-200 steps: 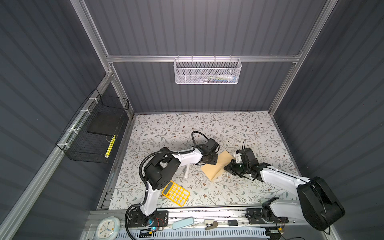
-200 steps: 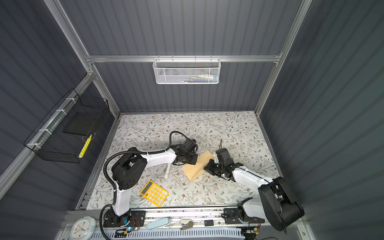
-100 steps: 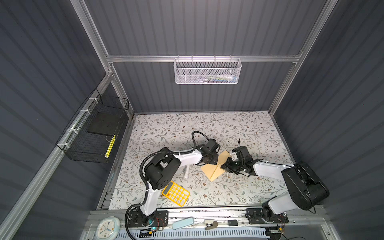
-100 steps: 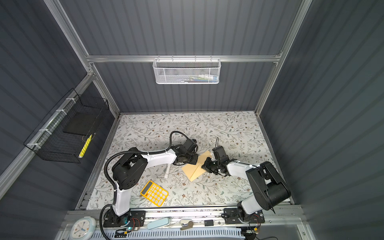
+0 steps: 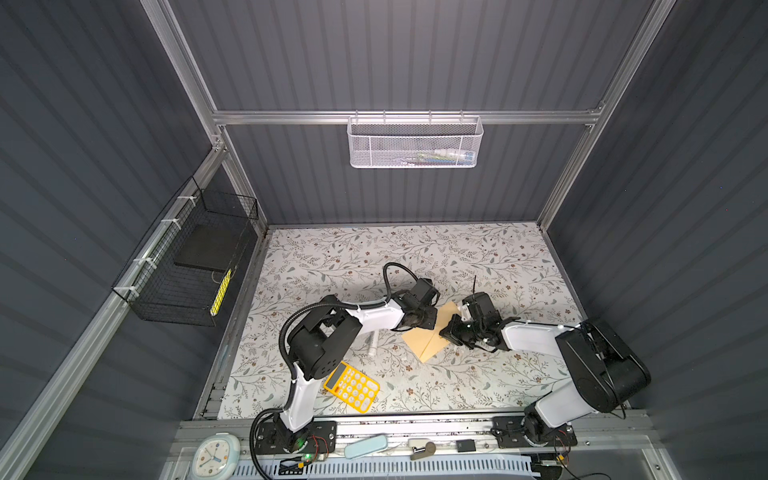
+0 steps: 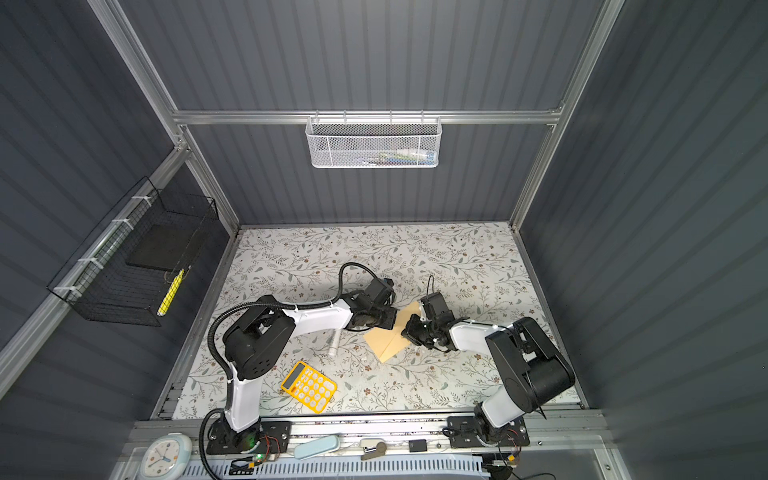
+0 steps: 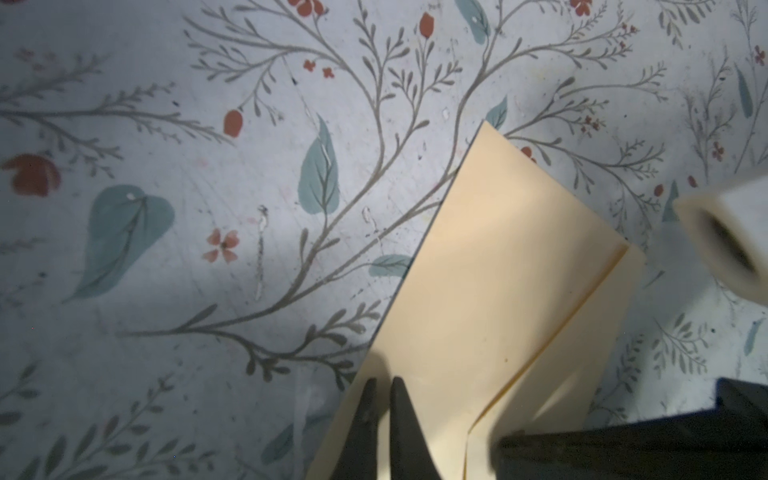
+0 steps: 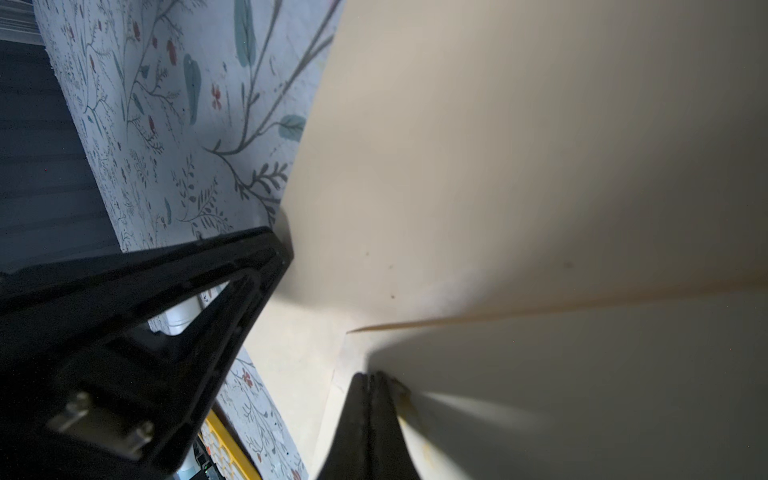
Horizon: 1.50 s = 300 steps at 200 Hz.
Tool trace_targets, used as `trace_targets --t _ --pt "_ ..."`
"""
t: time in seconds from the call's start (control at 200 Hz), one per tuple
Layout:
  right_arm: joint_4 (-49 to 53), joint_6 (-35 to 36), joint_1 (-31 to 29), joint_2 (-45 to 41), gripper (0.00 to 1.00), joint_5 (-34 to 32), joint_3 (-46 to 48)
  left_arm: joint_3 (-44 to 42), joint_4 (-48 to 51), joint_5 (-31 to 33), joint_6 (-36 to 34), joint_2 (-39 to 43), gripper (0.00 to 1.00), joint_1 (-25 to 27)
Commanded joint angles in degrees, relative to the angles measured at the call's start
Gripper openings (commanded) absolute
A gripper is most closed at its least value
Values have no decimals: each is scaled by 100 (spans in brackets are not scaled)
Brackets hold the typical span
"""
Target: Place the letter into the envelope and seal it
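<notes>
The envelope lies mid-mat, with the left gripper all but closed, tips on one edge, and the right gripper closed at the flap's edge; the calculator keys are too small to read.

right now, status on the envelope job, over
Left gripper nearly shut over the envelope edge. Right gripper shut at its folded edge. Letter not in view. White tube lies beside the envelope, apart.
</notes>
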<state>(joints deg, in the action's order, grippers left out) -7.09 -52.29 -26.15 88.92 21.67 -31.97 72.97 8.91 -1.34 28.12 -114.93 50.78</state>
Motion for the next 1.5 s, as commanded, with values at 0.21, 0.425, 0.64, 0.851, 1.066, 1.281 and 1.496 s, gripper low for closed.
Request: trace_targets --t 0.21,0.425,0.64,0.851,1.066,1.281,1.496 --pt "590 -70 -45 109 0 -656 97 -113 283 -492 384 1203 16 62" --pt "599 -68 -57 108 0 -655 58 -669 307 -1054 821 1665 14 74" --pt "566 -109 -78 128 0 -620 44 -1185 186 -1232 1071 1799 12 330" --pt "567 -105 -92 135 0 -618 39 -1491 329 -1019 1238 1722 9 519" --pt "582 -110 -96 125 0 -614 42 -1633 438 -888 1254 1629 8 654" --pt "536 -123 -121 141 0 -620 57 -1772 576 -676 1309 1517 7 683" --pt "507 -131 -136 204 0 -592 33 -1897 569 -621 1336 1356 7 704"
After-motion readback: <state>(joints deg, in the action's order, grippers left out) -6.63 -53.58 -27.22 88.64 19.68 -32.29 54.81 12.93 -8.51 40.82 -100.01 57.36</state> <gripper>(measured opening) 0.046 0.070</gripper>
